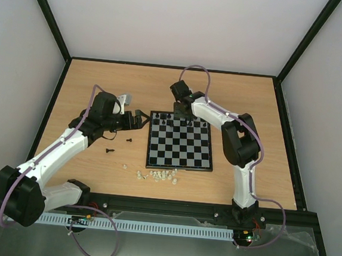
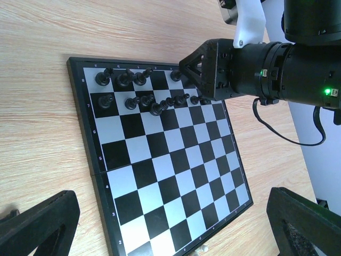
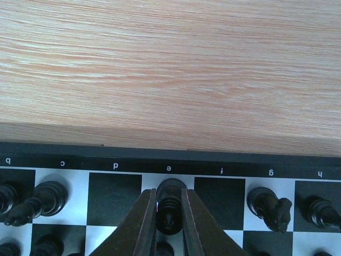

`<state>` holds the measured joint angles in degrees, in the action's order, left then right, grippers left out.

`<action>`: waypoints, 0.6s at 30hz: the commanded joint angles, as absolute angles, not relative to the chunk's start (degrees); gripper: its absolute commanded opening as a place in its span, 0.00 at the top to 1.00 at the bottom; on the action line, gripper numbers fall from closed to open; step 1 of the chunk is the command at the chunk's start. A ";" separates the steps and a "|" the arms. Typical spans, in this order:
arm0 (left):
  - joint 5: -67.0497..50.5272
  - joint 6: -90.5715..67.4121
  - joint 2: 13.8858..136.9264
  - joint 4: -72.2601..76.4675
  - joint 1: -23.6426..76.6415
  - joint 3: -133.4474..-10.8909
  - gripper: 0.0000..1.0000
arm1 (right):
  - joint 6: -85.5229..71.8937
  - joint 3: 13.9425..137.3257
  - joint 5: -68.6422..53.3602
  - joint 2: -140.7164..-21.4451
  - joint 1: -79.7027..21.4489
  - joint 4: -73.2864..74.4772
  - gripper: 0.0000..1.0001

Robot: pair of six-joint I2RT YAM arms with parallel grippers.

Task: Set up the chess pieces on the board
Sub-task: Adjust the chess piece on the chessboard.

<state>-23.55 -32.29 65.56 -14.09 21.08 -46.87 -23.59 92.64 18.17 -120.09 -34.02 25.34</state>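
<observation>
The board [image 1: 179,166] lies mid-table, with black chess pieces [image 2: 139,101] standing along its two far rows. My right gripper [image 3: 169,193] is shut on one black piece [image 3: 170,210], which stands on the pale back-row square under the letter e. Other black pieces [image 3: 266,207] stand on either side of it. My left gripper [image 1: 143,121] hangs open and empty by the board's left edge. In the left wrist view its fingers [image 2: 37,224] frame the bare near squares. Two loose black pieces [image 1: 129,140] lie on the table to the left of the board.
A cluster of whitish translucent chessmen [image 1: 158,175] lies on the wood just in front of the board's near-left corner. The right arm [image 1: 231,124] reaches over the board's far right corner. Black frame rails [image 1: 54,94] border the table.
</observation>
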 commanded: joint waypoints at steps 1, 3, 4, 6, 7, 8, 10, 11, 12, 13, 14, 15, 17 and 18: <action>-24.34 -31.78 64.77 -14.02 20.74 -46.33 0.01 | -24.42 90.91 17.59 -118.61 -33.72 28.56 0.87; -24.42 -31.80 64.78 -13.98 20.74 -46.34 0.01 | -24.37 90.88 17.02 -118.44 -33.67 28.48 0.84; -24.43 -31.88 64.78 -13.99 20.74 -46.33 0.01 | -24.35 90.90 16.67 -118.33 -33.71 28.38 0.83; -24.41 -31.90 64.86 -13.97 20.74 -46.33 0.01 | -24.35 90.89 16.47 -118.09 -33.74 28.16 0.82; -24.43 -31.88 64.86 -13.97 20.74 -46.32 0.01 | -24.35 90.89 16.47 -118.00 -33.72 28.13 0.80; -24.43 -31.90 64.86 -13.97 20.74 -46.32 0.01 | -24.28 90.88 16.33 -117.88 -33.73 28.05 0.79; -24.43 -31.90 64.79 -13.97 20.74 -46.40 0.01 | -24.26 90.88 16.35 -117.58 -33.67 27.95 0.79; -24.43 -31.90 64.82 -13.97 20.74 -46.33 0.01 | -24.21 90.93 16.39 -117.41 -33.67 27.99 0.79; -24.42 -31.90 64.78 -13.97 20.74 -46.33 0.01 | -24.25 90.89 16.43 -117.20 -33.71 27.95 0.79; -24.39 -31.90 64.69 -13.97 20.74 -46.37 0.01 | -24.26 90.88 16.43 -117.16 -33.73 27.87 0.78; -24.31 -31.97 64.69 -13.97 20.74 -46.26 0.01 | -24.18 90.90 16.45 -117.22 -33.67 27.93 0.79; -24.38 -31.99 64.69 -13.97 20.74 -46.29 0.01 | -24.17 90.88 16.39 -117.36 -33.74 28.01 0.79; -24.43 -31.94 64.69 -14.00 20.74 -46.30 0.01 | -24.17 90.89 16.22 -117.63 -33.67 28.06 0.82; -24.43 -31.99 64.69 -13.98 20.74 -46.25 0.01 | -24.17 90.91 16.04 -117.80 -33.73 28.09 0.84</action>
